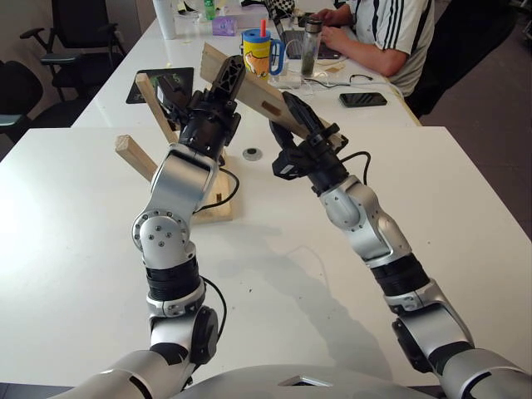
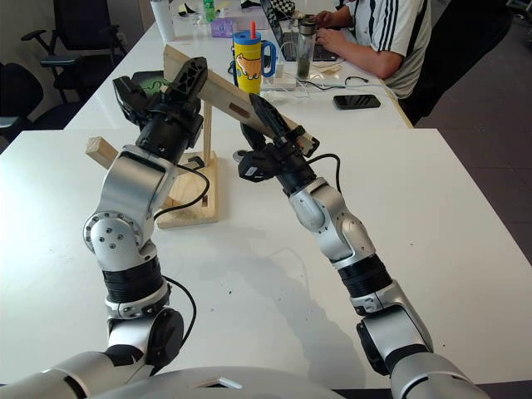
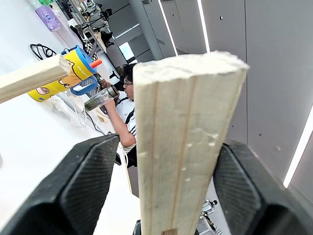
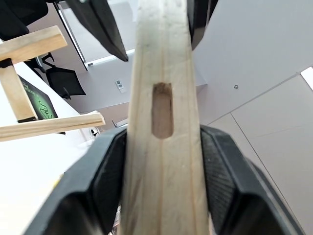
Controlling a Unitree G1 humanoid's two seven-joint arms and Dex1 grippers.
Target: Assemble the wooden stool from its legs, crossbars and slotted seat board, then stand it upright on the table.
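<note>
Above near table (image 1: 75, 249): left gripper (image 1: 226, 76) closing around and right gripper (image 1: 301, 115) clamped on slotted seat board (image 1: 264, 98), airborne, long axis 10 to 4 o'clock. Leg frame (image 1: 214, 209) rests below at 7 o'clock. Yellow mug (image 1: 258, 54) at 12 o'clock holds red straw (image 1: 264, 27); bottle (image 1: 310, 46) beside, dark contents.

White table (image 1: 432, 199), wooden frame (image 2: 199, 212) standing on it, small round disc (image 1: 252, 154) nearby
</note>
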